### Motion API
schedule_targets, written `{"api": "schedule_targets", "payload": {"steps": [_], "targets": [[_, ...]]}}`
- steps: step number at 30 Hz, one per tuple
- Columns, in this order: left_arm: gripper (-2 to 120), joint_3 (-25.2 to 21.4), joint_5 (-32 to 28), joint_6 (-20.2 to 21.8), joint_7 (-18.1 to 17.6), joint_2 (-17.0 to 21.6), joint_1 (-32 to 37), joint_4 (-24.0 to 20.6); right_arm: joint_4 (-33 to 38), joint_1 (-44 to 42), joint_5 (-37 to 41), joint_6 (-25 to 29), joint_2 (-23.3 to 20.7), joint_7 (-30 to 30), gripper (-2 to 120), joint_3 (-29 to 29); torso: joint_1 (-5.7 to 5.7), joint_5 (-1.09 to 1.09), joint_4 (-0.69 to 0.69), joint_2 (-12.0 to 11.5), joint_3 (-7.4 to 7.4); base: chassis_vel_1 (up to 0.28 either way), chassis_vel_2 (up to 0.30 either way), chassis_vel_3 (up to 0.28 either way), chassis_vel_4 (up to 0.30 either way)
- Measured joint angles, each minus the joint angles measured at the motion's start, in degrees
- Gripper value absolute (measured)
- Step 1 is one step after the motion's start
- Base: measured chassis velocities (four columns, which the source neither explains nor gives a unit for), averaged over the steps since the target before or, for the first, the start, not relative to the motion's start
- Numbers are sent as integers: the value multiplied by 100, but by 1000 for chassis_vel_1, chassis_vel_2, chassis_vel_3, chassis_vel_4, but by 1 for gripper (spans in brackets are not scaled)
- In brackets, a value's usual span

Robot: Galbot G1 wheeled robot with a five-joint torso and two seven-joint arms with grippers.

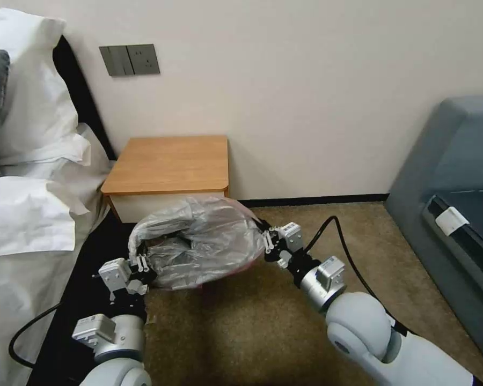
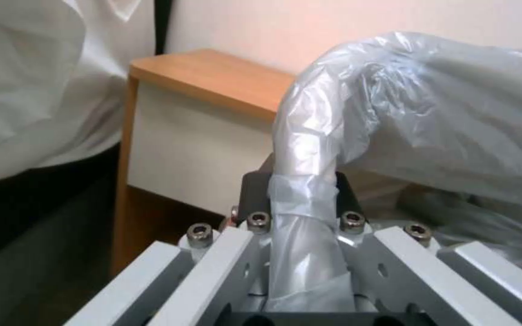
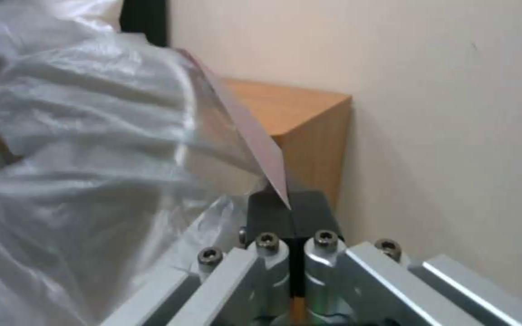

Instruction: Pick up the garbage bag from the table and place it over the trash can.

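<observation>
The garbage bag [image 1: 204,244], crinkled translucent grey plastic with a pinkish lower edge, hangs spread between my two grippers, low in front of the table [image 1: 169,163]. My left gripper [image 1: 140,266] is shut on the bag's left end; in the left wrist view a twisted strand of the bag [image 2: 309,149] runs between the black fingers [image 2: 252,192]. My right gripper [image 1: 266,242] is shut on the bag's right end, and in the right wrist view the bag [image 3: 110,136] tapers to a thin edge pinched at the closed fingertips [image 3: 273,217]. The table [image 2: 213,77] top is bare. The trash can is hidden.
A bed with white linens [image 1: 32,214] fills the left side, close to my left arm. A grey-blue sofa [image 1: 451,177] stands at the right. Brown carpet [image 1: 241,332] lies open between my arms. The wall [image 1: 306,80] runs right behind the table.
</observation>
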Motion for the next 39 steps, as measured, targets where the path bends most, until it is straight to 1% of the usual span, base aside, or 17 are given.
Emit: {"api": "schedule_targets", "payload": {"steps": [3, 4, 5, 6, 8, 10, 12, 16, 19, 24, 33, 39], "targets": [[5, 53, -275, 57, 34, -8, 5, -61, -82, 5, -5, 23, 10, 0, 0, 5, 0, 0, 0, 0, 0, 0, 0, 0, 0], [5, 122, -565, 152, 35, -8, 23, -144, -124, 5, -27, 38, 30, -2, 0, -10, 0, 0, 0, 0, 0, 0, 0, 0, 0], [5, 146, -683, 194, 35, -8, 31, -181, -137, 2, -41, 44, 40, -4, 0, -16, 0, 0, 0, 0, 0, 0, 0, 0, 0], [5, 146, -683, 194, 35, -8, 31, -181, -137, 2, -41, 44, 40, -4, 0, -16, 0, 0, 0, 0, 0, 0, 0, 0, 0], [5, 233, -1112, 367, 16, -7, 66, -329, -200, -27, -159, 89, 87, -27, 0, -38, 0, 0, 0, 0, 0, 0, 0, 0, 0], [5, 248, -1210, 411, 4, -8, 74, -364, -218, -32, -196, 105, 99, -33, 0, -41, 0, 0, 0, 0, 0, 0, 0, 0, 0], [5, 278, -1534, 550, -56, -13, 91, -466, -290, -34, -350, 168, 133, -48, 0, -46, 0, 0, 1, 0, 0, 0, 0, 0, 0], [5, 315, -1732, 642, -97, -15, 115, -528, -378, -21, -503, 244, 156, -76, 0, -47, 0, 0, 0, 0, 0, 0, 0, 0, 0], [5, 418, -1943, 762, -173, -12, 182, -635, -580, 31, -782, 411, 205, -130, 0, -65, 0, 0, 1, 0, 0, 0, 0, 0, 0], [5, 530, -2002, 850, -203, -21, 248, -747, -903, 130, -1079, 595, 279, -182, 0, -111, 0, 0, 0, 0, 0, 0, 0, 0, 0], [6, 559, -2047, 908, -229, -24, 274, -781, -1272, 194, -1383, 785, 342, -221, 0, -97, 0, 0, 1, 0, 0, 0, 0, 0, 0], [6, 551, -2040, 913, -255, -33, 251, -760, -1298, 131, -1515, 851, 349, -221, 0, -60, 0, 0, 1, 0, 0, 0, 0, 0, 0]]}}
